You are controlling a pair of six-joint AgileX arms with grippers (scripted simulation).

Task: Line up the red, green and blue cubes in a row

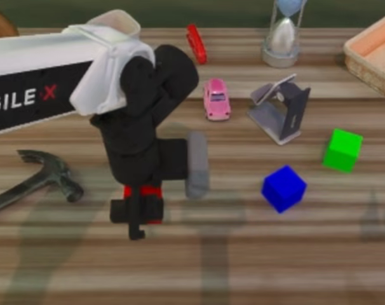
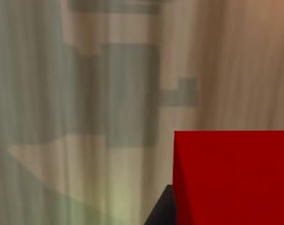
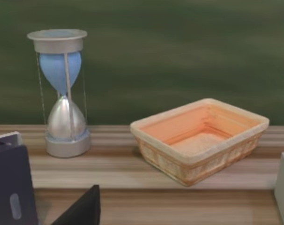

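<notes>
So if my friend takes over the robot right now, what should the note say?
Left gripper: over the table's left half, shut on the red cube.
Right arm: not in the top view; its gripper state cannot be told.
Blue cube: on the table, right of centre.
Green cube: further right, apart from the blue one.
Done: red cube gripped.
Left: set all three cubes in a row.

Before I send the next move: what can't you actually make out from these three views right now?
- Red cube: top view shows only slivers under the left gripper; left wrist view is cut off by the edge.
- Left fingers' contact with the cube: hidden by the arm from above.
- Right gripper: absent from the top view; only a dark corner shows in its wrist view.
- Basket: cropped by the top view's edge.
</notes>
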